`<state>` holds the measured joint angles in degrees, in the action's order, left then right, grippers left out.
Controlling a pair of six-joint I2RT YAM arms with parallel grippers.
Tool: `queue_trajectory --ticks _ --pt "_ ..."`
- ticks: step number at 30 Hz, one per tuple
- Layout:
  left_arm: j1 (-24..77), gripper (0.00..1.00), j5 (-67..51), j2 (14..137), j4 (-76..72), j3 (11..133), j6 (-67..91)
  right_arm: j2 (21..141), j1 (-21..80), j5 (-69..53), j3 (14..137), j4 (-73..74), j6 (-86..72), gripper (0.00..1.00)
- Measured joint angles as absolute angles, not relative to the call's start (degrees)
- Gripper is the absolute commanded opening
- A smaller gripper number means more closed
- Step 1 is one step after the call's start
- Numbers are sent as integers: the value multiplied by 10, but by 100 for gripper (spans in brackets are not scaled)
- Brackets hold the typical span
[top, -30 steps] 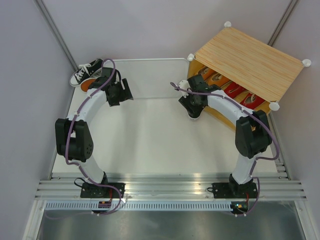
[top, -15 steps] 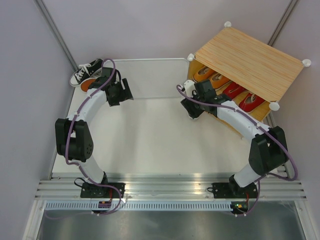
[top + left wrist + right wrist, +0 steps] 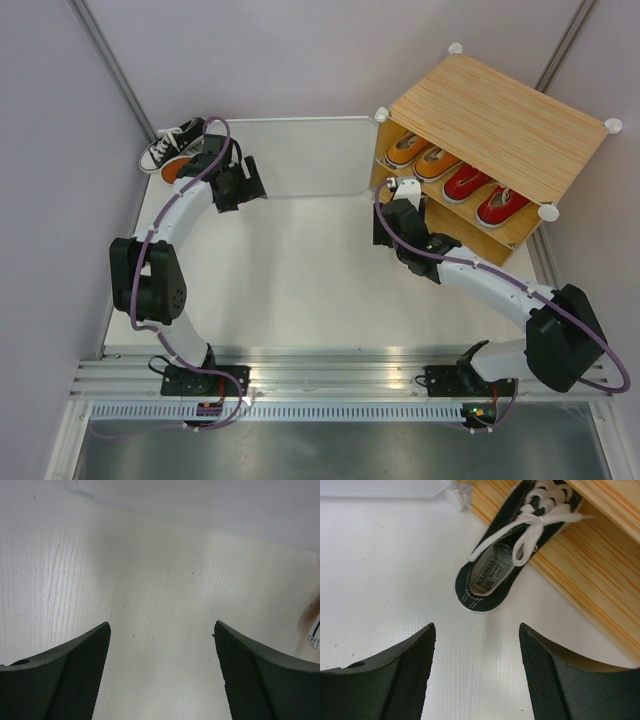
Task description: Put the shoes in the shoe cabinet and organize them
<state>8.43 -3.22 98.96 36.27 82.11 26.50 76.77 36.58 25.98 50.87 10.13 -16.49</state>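
Just beyond the right pincer (image 3: 476,626); black shoe (image 3: 490,575)

Counter (image 3: 290,280): white, matte, fine faint grain in wrist views, few dark specks. Pale lilac-grey walls close three sides: left wall (image 3: 50,170), back wall (image 3: 300,50), right wall (image 3: 610,250). Grey metal strut (image 3: 111,62) slants along back-left corner; second strut (image 3: 560,50) at back-right corner. Near edge of counter: ribbed aluminium rail (image 3: 340,368) across full width, slotted strip (image 3: 340,411) just below, then dull grey metal sheet (image 3: 340,450). Light even, diffuse; shadows soft.
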Motion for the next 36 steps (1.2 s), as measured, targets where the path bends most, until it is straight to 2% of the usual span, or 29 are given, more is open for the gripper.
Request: queue_trajectory --ticks 4,9,16,22,25,27,28,29,31,32,36 --pt "84 88 -32 989 363 821 265 794 380 342 503 96 -272 73" --pt "84 88 -32 989 363 821 265 843 398 389 504 83 -356 74" --pt "84 88 -32 988 363 821 265 895 397 429 519 70 -413 72" --pt "84 88 -32 988 363 821 265 949 395 466 549 60 -420 65" --pt "84 88 -32 986 363 821 265 973 392 484 558 55 -420 55" --pt "84 88 -32 983 362 821 265 982 389 491 561 48 -416 42" --pt "84 88 -32 982 363 821 265 986 389 494 563 45 -414 35" --pt "84 88 -32 981 362 821 265 989 389 498 564 42 -411 20" --pt "84 88 -32 979 363 821 265 995 389 510 569 32 -397 4" --pt "84 88 -31 979 363 821 265 998 387 516 569 28 -389 1" --pt "84 88 -32 977 362 821 265 1003 375 524 570 8 -363 1"
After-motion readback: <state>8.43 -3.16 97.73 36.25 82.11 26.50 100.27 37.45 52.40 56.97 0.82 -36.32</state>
